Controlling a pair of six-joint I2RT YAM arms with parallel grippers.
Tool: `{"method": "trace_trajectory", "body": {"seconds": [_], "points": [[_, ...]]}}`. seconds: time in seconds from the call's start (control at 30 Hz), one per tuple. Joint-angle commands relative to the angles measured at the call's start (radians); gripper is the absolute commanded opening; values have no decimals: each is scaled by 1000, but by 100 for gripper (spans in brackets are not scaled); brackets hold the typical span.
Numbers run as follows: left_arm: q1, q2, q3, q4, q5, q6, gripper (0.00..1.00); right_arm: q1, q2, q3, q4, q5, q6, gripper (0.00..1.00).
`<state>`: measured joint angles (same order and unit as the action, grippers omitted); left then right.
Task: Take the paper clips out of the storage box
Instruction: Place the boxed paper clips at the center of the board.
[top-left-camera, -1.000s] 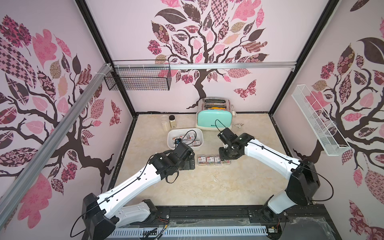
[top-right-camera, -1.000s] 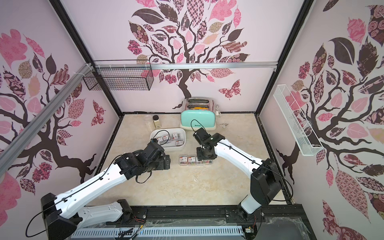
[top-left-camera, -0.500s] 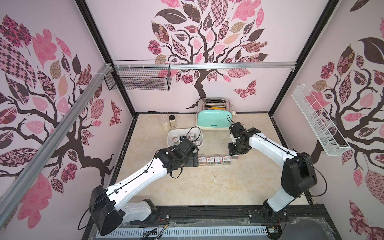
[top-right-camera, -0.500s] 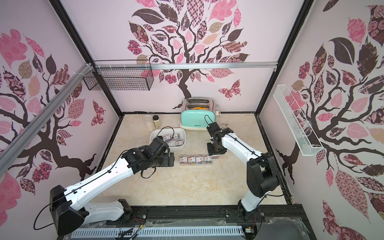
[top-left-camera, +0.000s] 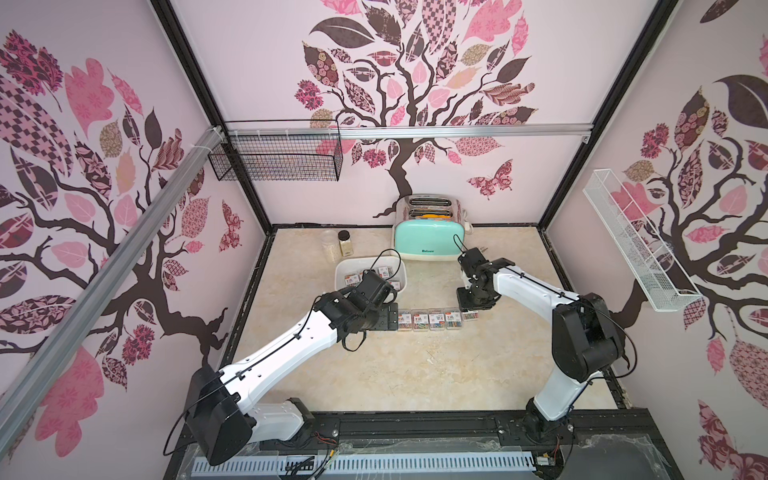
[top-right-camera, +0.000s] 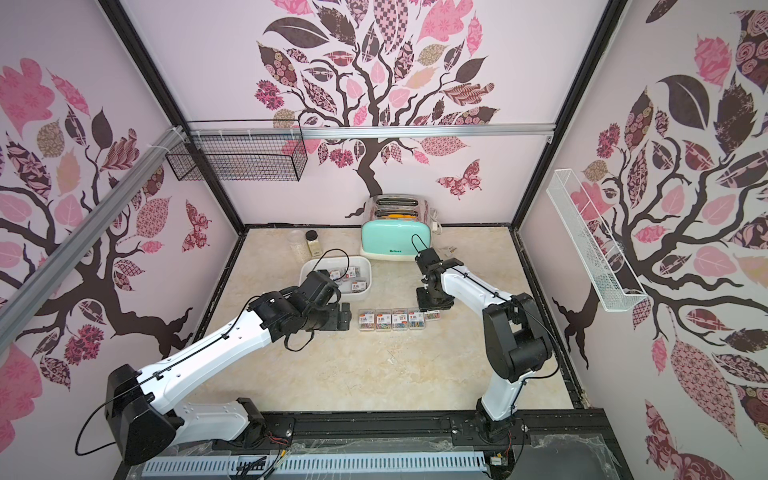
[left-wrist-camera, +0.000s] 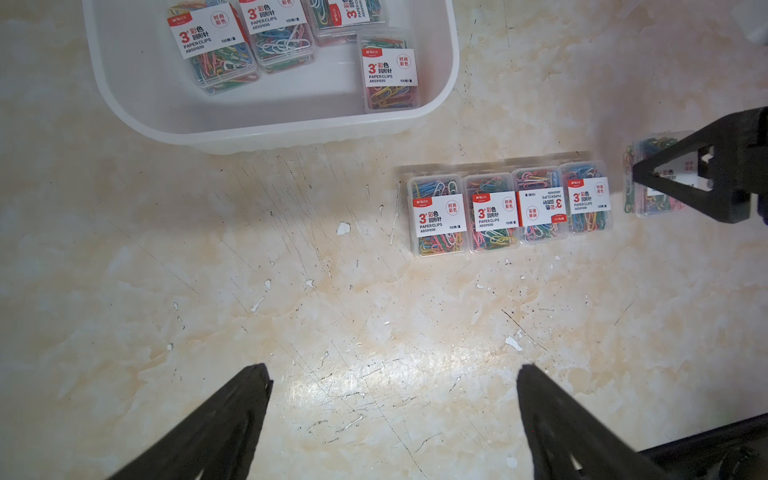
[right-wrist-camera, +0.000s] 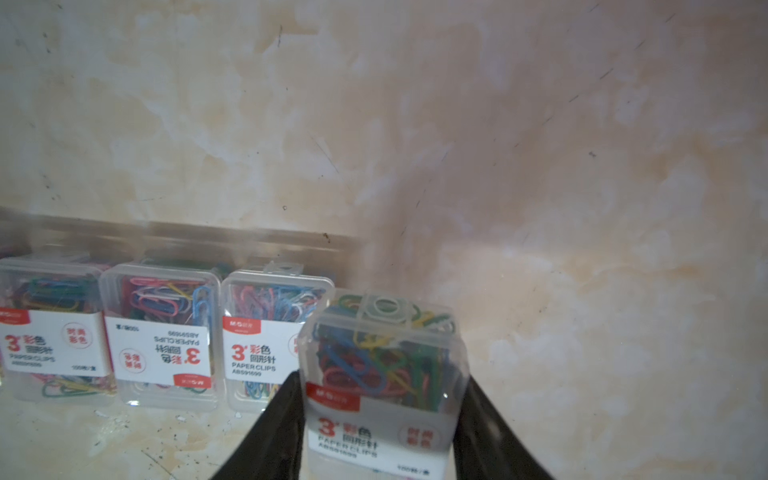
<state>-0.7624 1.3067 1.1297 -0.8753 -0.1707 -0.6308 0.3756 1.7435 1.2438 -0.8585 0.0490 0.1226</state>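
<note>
While holding the case of paper clips (right-wrist-camera: 382, 374) in the right jaws, lower it flat onto the tabletop (right-wrist-camera: 582, 249), beside the end of the row of four cases (left-wrist-camera: 509, 208), then let go gently. With the left jaws wide open and empty, hover in front of the storage box (left-wrist-camera: 291, 133). Small clear cases, bright clips inside, white labels, red marks; four more in the box.

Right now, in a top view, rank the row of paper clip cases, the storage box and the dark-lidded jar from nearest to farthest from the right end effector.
1. Row of paper clip cases, beside the right end effector.
2. Storage box, beyond the row's far end.
3. Dark-lidded jar, behind the box.
</note>
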Motion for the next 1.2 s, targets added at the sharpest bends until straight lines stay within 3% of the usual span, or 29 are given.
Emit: {"method": "trace_trajectory", "body": {"seconds": [0.0, 1.17], "points": [[8, 13, 22, 14, 17, 22, 98, -13, 29, -5, 34, 11, 0, 44], [18, 82, 57, 37, 38, 30, 98, -45, 54, -69, 79, -53, -6, 56]]}}
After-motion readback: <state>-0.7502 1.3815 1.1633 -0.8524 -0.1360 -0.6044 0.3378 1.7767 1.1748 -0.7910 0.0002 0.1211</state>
